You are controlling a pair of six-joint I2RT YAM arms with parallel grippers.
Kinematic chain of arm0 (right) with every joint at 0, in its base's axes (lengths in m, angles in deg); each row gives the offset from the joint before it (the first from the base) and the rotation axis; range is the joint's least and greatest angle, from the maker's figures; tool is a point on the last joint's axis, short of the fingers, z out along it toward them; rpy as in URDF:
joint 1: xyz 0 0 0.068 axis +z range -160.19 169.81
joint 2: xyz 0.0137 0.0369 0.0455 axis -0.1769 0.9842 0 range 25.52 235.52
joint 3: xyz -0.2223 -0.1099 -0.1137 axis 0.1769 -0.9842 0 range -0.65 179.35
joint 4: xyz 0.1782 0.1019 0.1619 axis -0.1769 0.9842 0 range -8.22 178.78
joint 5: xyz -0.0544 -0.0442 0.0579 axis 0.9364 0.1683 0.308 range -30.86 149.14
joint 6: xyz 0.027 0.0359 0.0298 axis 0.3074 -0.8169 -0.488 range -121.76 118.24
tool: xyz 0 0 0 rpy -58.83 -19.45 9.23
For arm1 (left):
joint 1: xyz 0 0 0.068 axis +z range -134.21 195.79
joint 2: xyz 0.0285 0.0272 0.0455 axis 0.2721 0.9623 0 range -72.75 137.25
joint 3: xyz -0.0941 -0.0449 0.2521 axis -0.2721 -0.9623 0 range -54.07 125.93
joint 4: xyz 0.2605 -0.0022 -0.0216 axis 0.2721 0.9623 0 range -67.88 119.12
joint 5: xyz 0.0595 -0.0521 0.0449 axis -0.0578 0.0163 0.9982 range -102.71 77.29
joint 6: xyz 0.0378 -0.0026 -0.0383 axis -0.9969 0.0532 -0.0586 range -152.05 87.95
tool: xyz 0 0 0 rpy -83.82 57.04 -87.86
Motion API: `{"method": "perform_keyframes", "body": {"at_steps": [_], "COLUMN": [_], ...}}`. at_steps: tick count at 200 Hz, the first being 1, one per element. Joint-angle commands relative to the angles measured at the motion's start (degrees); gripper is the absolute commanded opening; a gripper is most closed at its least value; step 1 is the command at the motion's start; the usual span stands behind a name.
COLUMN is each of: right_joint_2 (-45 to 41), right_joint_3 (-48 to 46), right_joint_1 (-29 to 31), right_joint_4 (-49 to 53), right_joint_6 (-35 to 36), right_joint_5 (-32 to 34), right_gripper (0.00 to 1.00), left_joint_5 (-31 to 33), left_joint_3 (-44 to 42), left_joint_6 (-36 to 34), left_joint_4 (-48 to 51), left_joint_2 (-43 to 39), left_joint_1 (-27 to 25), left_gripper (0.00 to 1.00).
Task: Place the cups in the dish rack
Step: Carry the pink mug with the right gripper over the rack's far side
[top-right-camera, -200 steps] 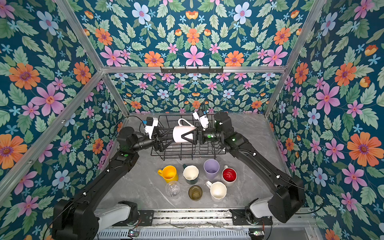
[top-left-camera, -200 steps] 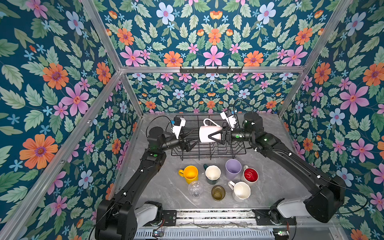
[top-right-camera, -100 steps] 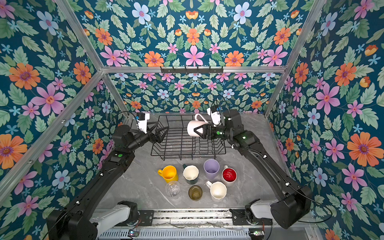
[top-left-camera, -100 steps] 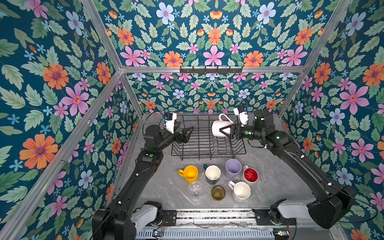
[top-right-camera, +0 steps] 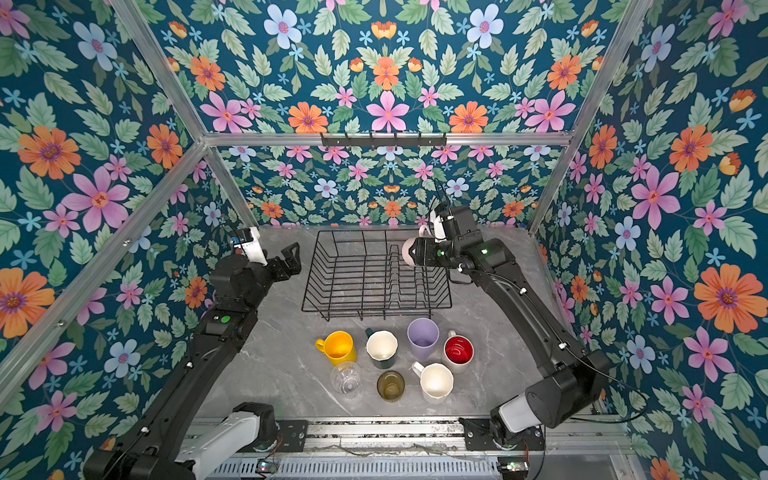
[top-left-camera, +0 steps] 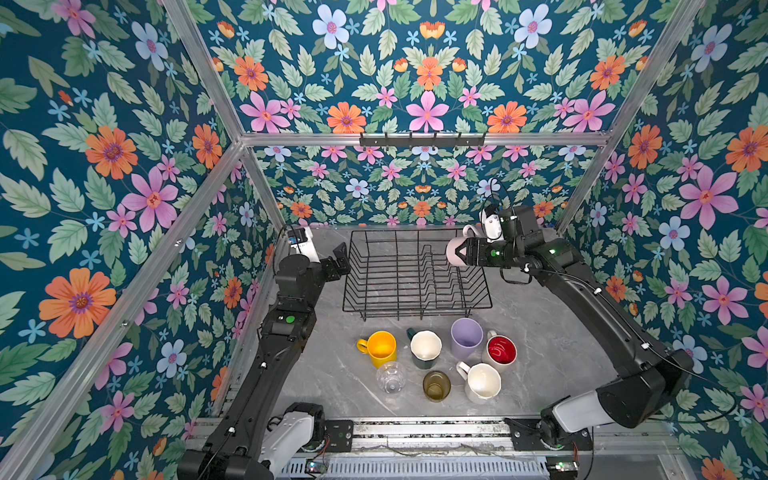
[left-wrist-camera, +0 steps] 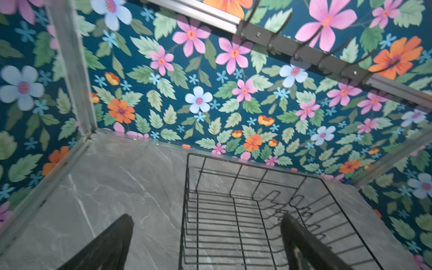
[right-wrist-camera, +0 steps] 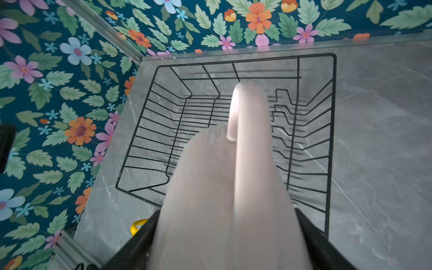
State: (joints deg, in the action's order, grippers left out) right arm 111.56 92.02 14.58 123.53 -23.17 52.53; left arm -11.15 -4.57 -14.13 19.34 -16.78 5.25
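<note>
Right wrist: cream cup [right-wrist-camera: 222,187] between jaws

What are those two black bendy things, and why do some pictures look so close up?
They are two robot arms with pinching grippers. Both top views look down on the whole grey table. The other two come from small cameras on the arms' wrists, so they look close. Seven cups stand on the table beside the black wire dish rack, which has nothing in it. The right gripper holds a pale cup in the air by the rack's right side. The left gripper is open and empty.
</note>
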Motion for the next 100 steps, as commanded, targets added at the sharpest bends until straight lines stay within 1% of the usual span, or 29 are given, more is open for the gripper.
{"method": "perform_keyframes", "body": {"at_steps": [1,43,61,67,100], "right_joint_2": [1.9,6.7,8.4,11.1,17.0], "right_joint_3": [1.4,4.3,6.5,7.5,13.4], "right_joint_1": [0.0,0.0,0.1,0.1,0.3], "right_joint_4": [0.9,3.7,4.4,4.8,7.1], "right_joint_6": [-3.6,-5.7,-5.7,-5.7,-5.8], "right_joint_5": [5.6,11.7,12.4,12.6,15.0], "right_gripper": [0.00,0.00,0.00,0.00,0.00], "left_joint_5": [6.1,3.0,2.6,2.6,1.2], "left_joint_3": [-1.8,-2.5,-2.8,-3.0,-3.5], "left_joint_6": [-1.5,-1.7,-1.7,-1.7,-2.1], "left_joint_4": [-2.1,-2.7,-2.6,-2.7,-2.6], "left_joint_2": [-1.7,-2.7,-3.0,-3.1,-4.7], "left_joint_1": [0.1,0.5,0.6,0.7,0.6], "left_gripper": [0.99,1.00,0.99,0.99,0.99]}}
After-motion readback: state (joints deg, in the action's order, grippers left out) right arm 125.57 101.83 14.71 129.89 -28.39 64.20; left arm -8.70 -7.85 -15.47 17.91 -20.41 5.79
